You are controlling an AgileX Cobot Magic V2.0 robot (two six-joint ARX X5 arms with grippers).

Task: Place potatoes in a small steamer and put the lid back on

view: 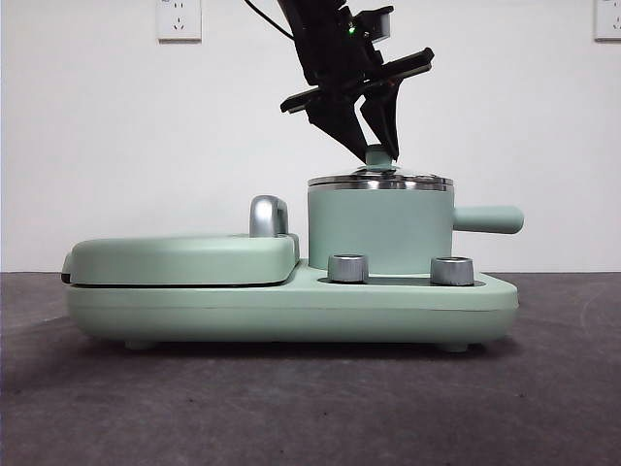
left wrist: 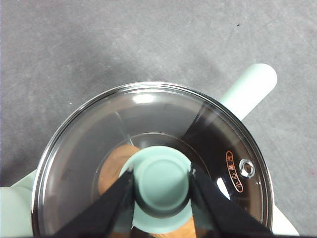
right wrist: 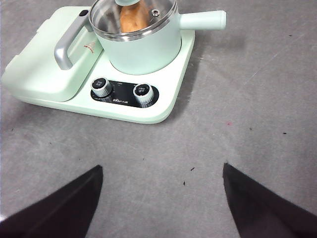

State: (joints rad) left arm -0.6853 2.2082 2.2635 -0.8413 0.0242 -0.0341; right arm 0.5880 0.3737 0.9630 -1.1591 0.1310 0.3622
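Observation:
The small steamer (view: 380, 231) stands on the right of the mint-green cooker base, its side handle (view: 488, 219) pointing right. The glass lid (view: 380, 181) sits flat on its steel rim. My left gripper (view: 376, 150) comes down from above, and its jaws are closed against both sides of the lid's mint-green knob (left wrist: 161, 184). Through the glass (left wrist: 163, 119) I see the orange-brown potato (left wrist: 113, 166) inside the pot; it also shows in the right wrist view (right wrist: 132, 17). My right gripper (right wrist: 161, 198) is open and empty, held back above the bare table in front of the cooker.
The flat mint-green griddle cover (view: 184, 257) with its chrome handle (view: 268, 216) lies left of the steamer. Two steel dials (view: 348, 268) (view: 451, 270) sit on the base (view: 291, 313) in front. Grey table (right wrist: 237, 114) surrounds the cooker; a white wall stands behind.

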